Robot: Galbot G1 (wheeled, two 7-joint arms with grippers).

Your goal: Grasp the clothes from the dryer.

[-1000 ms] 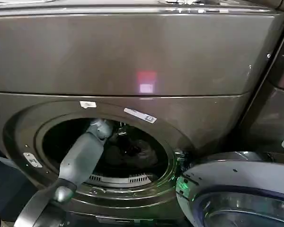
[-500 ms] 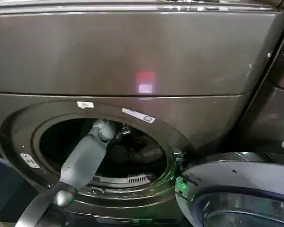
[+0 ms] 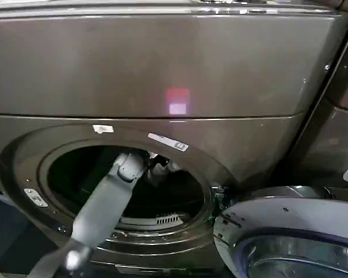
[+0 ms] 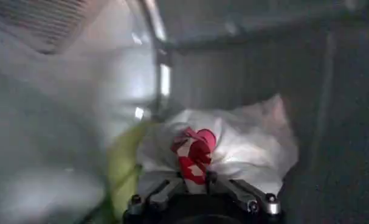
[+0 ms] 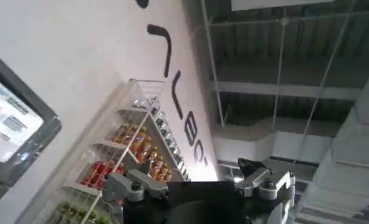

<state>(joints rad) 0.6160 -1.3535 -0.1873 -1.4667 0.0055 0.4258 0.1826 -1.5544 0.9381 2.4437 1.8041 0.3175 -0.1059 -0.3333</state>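
Left end effector [image 4: 199, 182] sits deep inside the dryer [image 3: 162, 75] drum, fingers pinched together on the red patch of the white-grey cloth [image 4: 245, 143]. Left wrist view gives the close look: that cloth is bunched up right at the fingertips, and the olive green cloth [image 4: 124, 167] lies touching it on one side, both hanging from the gripper inside the drum. Head view gives the outside instead: left arm [image 3: 107, 200] reaching through the round porthole, a pale bit of cloth just visible at its tip, and the open door [image 3: 278, 223] swung out on the right. Right end effector [image 5: 199, 182] is held away from the dryer, fingers spread, pointing up at a ceiling and a shelf of bottles [image 5: 120, 161].
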